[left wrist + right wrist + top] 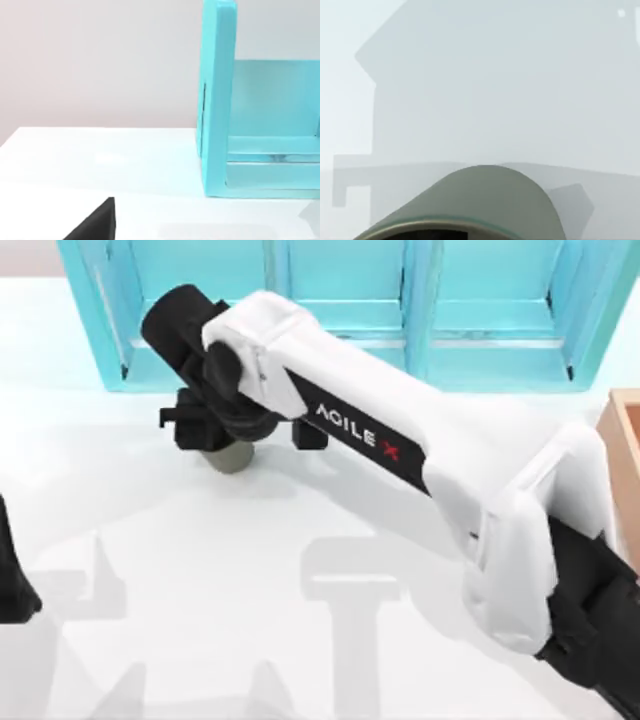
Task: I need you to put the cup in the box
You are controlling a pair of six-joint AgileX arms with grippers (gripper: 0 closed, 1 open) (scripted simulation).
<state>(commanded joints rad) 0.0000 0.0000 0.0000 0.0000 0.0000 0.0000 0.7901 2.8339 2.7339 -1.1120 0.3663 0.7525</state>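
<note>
Stretching across the far edge of the white table [200,580], a big turquoise shelf unit [350,300] with three open bays fills the back of the top view. One of its upright side walls and a bay floor also appear in the left wrist view, standing on the table against a pale wall.

Next in size is the right arm [400,440], white with a black band carrying the AgileX name. It reaches from the table's right near corner diagonally toward the far left, ending just in front of the shelf unit's left bay.

At the right edge of the table, just in front of the shelf unit, a corner of the tan-orange box [625,430] juts into the top view, well apart from the arm's working end.

The right gripper [235,435] hangs directly over the cup [232,456], its black body covering most of it (whether the fingers are spread or closed on the cup cannot be told). The cup, olive-grey, sits on the table near the shelf unit's left bay; the right wrist view shows its rounded side and pale rim [470,200] very close to the camera.

The left arm [15,580] is parked at the table's left edge.
</note>
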